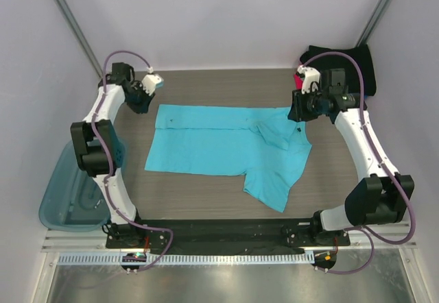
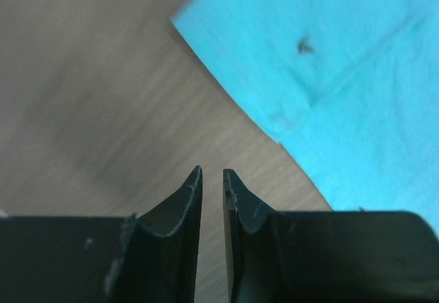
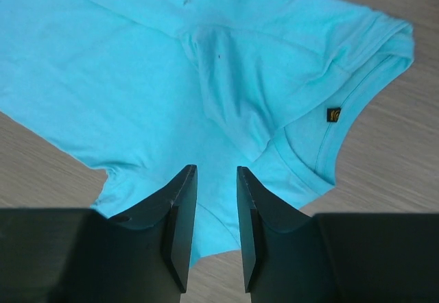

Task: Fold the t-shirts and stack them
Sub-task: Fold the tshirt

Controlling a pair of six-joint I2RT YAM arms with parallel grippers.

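Turquoise t-shirt [image 1: 219, 145] mid-surface, small unreadable neck label [image 3: 334, 114]; left end effector [image 2: 212, 179] and right end effector [image 3: 215, 179] narrowly apart, holding nothing.

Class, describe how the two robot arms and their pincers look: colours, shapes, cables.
Both arms have white links with bulky black joints and a lavender cable looping alongside. The left pincer and right pincer each have two dark, tapered, curved fingers.
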